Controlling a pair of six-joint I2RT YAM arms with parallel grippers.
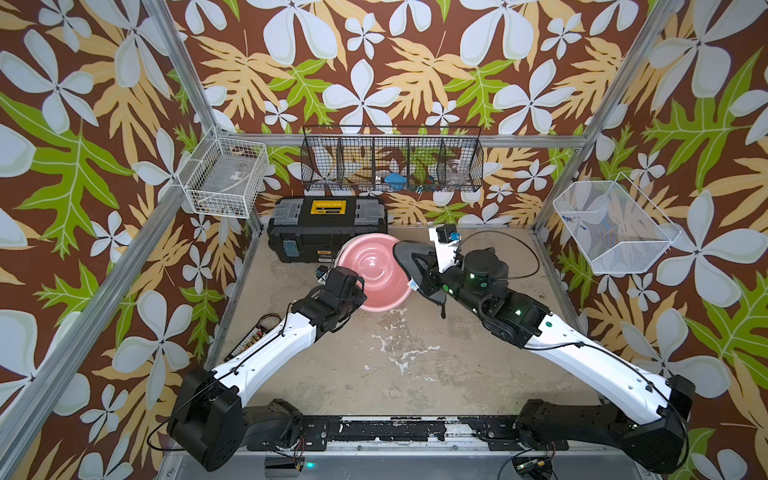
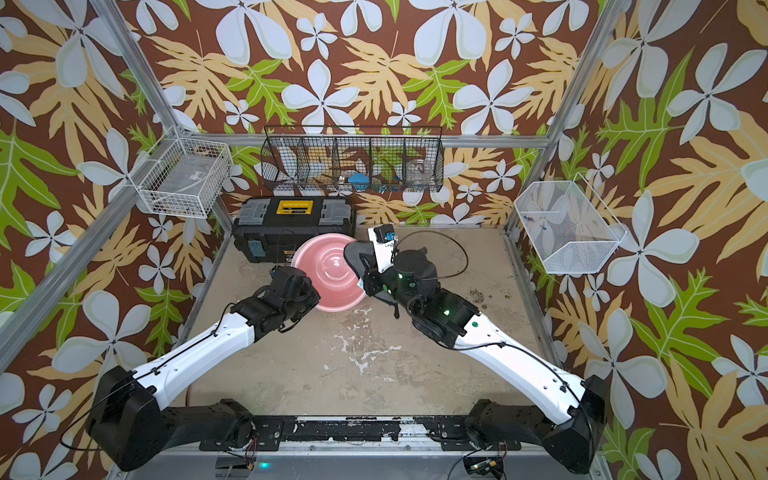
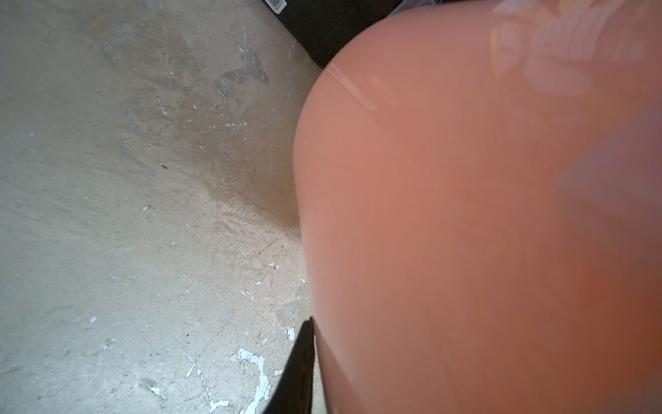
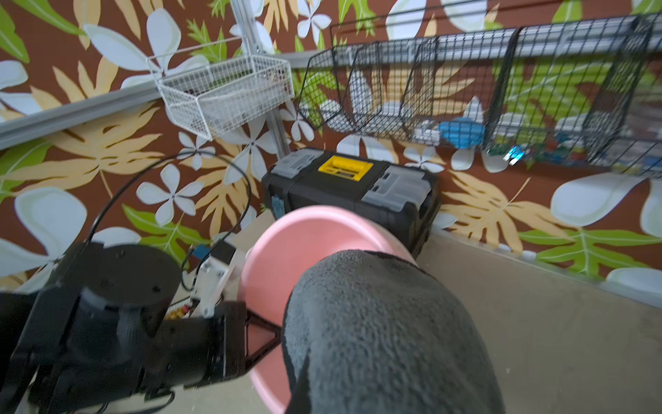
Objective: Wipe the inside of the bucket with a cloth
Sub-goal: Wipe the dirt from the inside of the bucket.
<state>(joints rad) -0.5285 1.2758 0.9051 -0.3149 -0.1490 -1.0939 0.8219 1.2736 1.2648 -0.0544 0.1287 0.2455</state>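
Note:
The pink bucket stands tipped in front of the toolbox, its mouth facing up and forward in both top views. My left gripper is shut on its near-left rim. In the left wrist view one dark finger lies against the pink outer wall, and the other is hidden. The dark grey cloth hangs over the bucket's right rim, and my right gripper is shut on it. In the right wrist view the cloth covers the jaws, with the bucket behind it.
A black toolbox with a yellow handle stands right behind the bucket. On the walls hang a white wire basket on the left, a black wire rack at the back and a white mesh basket on the right. A small wired board lies by the left arm.

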